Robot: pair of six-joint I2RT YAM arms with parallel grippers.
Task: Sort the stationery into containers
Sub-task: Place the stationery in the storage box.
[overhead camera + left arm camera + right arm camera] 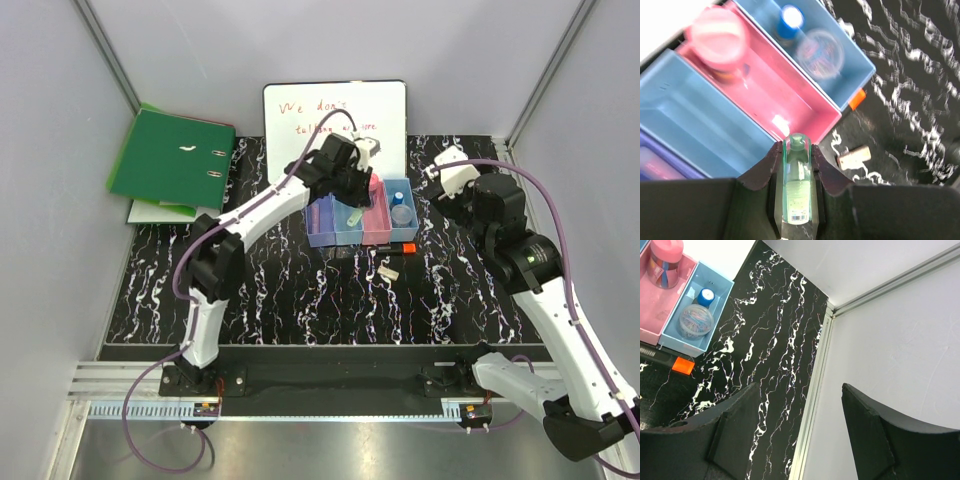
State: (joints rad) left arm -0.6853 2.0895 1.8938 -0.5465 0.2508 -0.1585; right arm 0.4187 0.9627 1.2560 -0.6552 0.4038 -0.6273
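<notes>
My left gripper (pixel 796 151) is closed to the width of the green highlighter (pixel 799 187) and clamps it between both fingers. The barrel lies along the fingers and one end projects forward, which keeps the item aligned for an end-first drop.

The projecting end sits above the near rim of the containers (pixel 335 240), about where the inner light blue bin (pixel 700 125) meets the pink bin (pixel 795 107). The wrist view does not settle which compartment lies beneath. In the overhead view the highlighter shows against the light blue one. I judge the step in hand to be carry-and-release, with release not yet made.

The pink bin holds a pink-capped item (pixel 717 35) at its far end. The end light blue bin (pixel 855 75) holds the blue-capped bottle (pixel 790 20) and the round piece (pixel 820 50). The orange highlighter (pixel 857 99) lies on the table just beside the bins' near wall, with a small pale piece (pixel 854 156) near it; both remain unsorted.

My right gripper (pixel 802 427) is spread wide and holds nothing. It hangs well apart from the bins, by the side wall, leaving the left arm room.
</notes>
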